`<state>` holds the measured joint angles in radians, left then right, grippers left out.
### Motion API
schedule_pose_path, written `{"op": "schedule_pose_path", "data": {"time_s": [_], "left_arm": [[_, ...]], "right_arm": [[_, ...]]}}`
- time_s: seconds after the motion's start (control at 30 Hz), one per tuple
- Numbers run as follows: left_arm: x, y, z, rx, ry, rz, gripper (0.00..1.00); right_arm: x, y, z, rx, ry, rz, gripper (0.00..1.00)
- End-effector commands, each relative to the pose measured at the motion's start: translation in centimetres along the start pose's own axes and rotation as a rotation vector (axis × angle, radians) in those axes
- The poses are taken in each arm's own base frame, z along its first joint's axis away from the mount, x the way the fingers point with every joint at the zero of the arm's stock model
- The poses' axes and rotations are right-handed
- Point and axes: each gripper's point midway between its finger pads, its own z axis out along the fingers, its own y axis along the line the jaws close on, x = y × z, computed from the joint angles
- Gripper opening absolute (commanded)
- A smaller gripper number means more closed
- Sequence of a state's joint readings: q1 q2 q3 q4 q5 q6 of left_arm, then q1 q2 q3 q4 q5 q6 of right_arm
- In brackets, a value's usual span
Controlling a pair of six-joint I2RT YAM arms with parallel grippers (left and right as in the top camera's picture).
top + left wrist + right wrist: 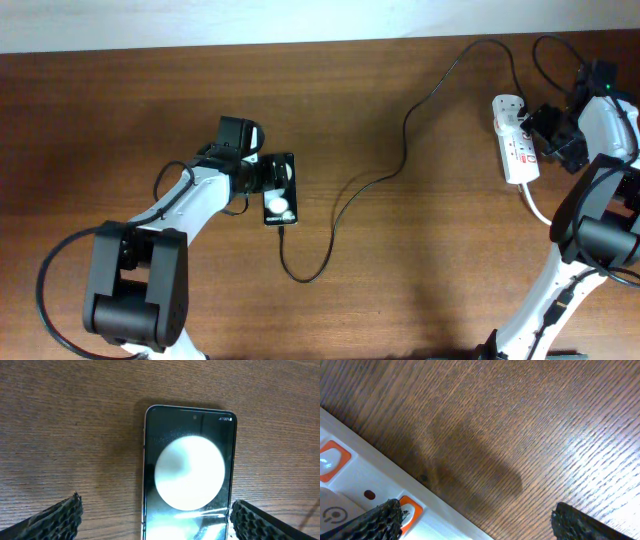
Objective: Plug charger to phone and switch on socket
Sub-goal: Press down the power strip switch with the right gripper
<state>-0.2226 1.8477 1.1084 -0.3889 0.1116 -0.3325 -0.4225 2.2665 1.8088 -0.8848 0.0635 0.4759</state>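
The black phone [283, 205] lies flat on the wooden table, its glossy face [190, 475] showing a large white round reflection. My left gripper [268, 182] hovers over its upper half, open; the phone lies between the fingers [55, 520], close to the right one. The thin black charger cable [400, 170] runs from the phone's near end in a loop and up to the white socket [515, 140]. My right gripper [540, 138] is open at the socket's right edge, with its left fingertip [377, 522] over an orange switch [407, 507] on the strip [365, 480].
A thick white cord [538, 205] leaves the socket toward the front right. A second orange switch [330, 460] sits further along the strip. The strip's edge and bare wood [520, 435] fill the space between the right fingers.
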Motion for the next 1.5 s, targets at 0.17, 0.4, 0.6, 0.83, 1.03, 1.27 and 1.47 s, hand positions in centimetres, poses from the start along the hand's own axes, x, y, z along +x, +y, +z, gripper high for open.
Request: {"op": "schedule_pose_path", "data": {"time_s": [0.17, 0.4, 0.6, 0.83, 1.03, 1.27, 1.47], "left_arm": [[-1.2, -0.6, -1.0, 0.011, -0.040, 0.013, 0.99], [-1.2, -0.6, -1.0, 0.011, -0.040, 0.013, 0.99], [-1.2, -0.6, -1.0, 0.011, -0.040, 0.013, 0.99], [-1.2, -0.6, -1.0, 0.011, -0.040, 0.013, 0.99], [-1.2, -0.6, -1.0, 0.011, -0.040, 0.013, 0.99], [-1.2, -0.7, -1.0, 0.011, -0.040, 0.013, 0.99], [-1.2, -0.6, -1.0, 0.011, -0.040, 0.013, 0.99]], "right_arm": [[8.1, 1.5, 4.5, 0.000, 0.202, -0.107, 0.99], [9.3, 2.8, 4.5, -0.026, 0.230, -0.131, 0.99], [11.5, 3.6, 4.8, -0.014, 0.260, -0.175, 0.99], [11.5, 1.5, 4.7, 0.090, 0.253, -0.187, 0.99], [10.1, -0.5, 4.9, 0.127, 0.234, -0.397, 0.99], [6.6, -0.4, 2.3, 0.077, 0.140, -0.432, 0.99], [4.9, 0.1, 0.7, 0.056, 0.073, -0.413, 0.99]]}}
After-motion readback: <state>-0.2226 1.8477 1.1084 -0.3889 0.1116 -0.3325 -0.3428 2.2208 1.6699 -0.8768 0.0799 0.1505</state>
